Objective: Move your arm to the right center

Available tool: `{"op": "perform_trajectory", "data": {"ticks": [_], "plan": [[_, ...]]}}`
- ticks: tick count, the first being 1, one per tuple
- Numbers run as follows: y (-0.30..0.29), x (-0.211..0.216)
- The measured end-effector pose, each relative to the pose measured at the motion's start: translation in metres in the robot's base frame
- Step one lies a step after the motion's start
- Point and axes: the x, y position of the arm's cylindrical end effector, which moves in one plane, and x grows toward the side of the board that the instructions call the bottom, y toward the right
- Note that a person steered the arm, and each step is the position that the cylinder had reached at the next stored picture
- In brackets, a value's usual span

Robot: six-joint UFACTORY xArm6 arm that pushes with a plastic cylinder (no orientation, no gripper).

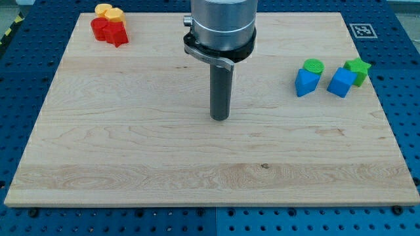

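My tip (pixel 220 118) rests near the middle of the wooden board (pixel 131 157), touching no block. At the view's right stand a blue block (pixel 305 82), a green round block (pixel 314 65) just behind it, a blue cube (pixel 340 82) and a green star block (pixel 358 69). They lie well to the right of my tip. At the view's top left a cluster holds red blocks (pixel 109 31) and yellow blocks (pixel 108 12). The arm's grey body (pixel 222 26) hangs above the board's top centre.
A black-and-white marker tag (pixel 361 30) sits just outside the board's top right corner. A blue perforated table (pixel 400 72) surrounds the board on all sides.
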Motion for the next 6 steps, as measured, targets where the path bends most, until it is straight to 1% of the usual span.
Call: {"op": "perform_trajectory", "data": {"ticks": [1, 3, 4, 5, 6], "plan": [[0.0, 0.0], [0.027, -0.048], [0.027, -0.072], [0.032, -0.113], [0.073, -0.153]]}}
